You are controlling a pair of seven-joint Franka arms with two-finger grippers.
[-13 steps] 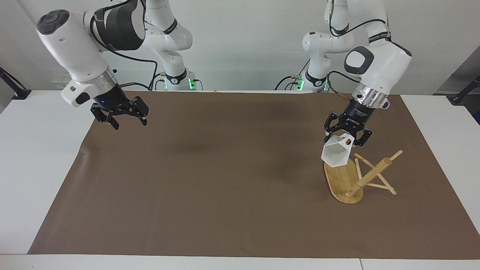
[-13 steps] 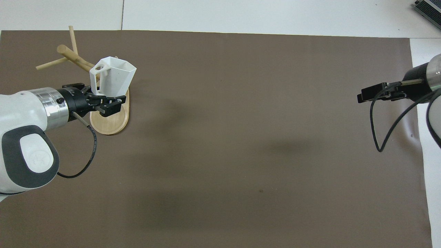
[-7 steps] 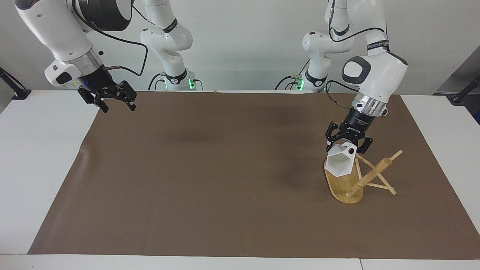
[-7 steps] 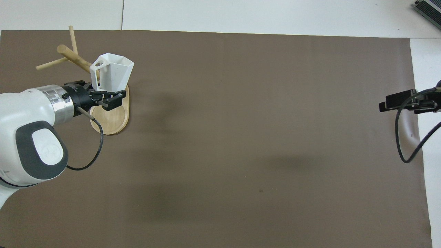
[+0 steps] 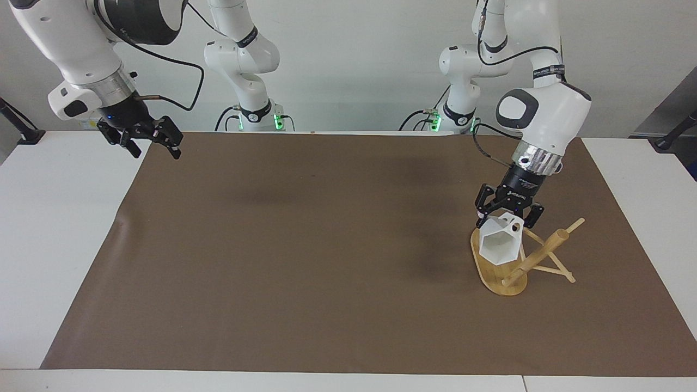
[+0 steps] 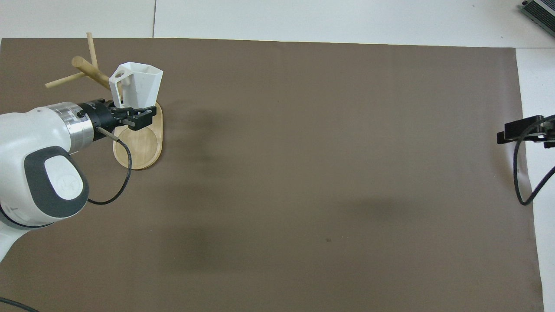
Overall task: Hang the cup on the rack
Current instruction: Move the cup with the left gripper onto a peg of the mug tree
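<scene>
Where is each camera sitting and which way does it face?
Facing view: high across the table, looking at both arms and their bases; left end effector holds the cup over the rack, right end effector waits raised.
Overhead view: above the robots' end, looking steeply down; left forearm and right end effector show.
Shared: cup, rack, mat.

Two fixed cameras covered one white table [image 5: 49, 234] laid with a brown rectangular mat [image 5: 305, 261]. The facing camera sat high, across the table from the two white robot arms, and looked back at them, taking in the whole mat, both arm bases and the pale wall. The overhead camera hung high above the robots' end and looked steeply down and forward, closer in. Both views shared the mat [image 6: 303, 173], seen half a turn apart.
</scene>
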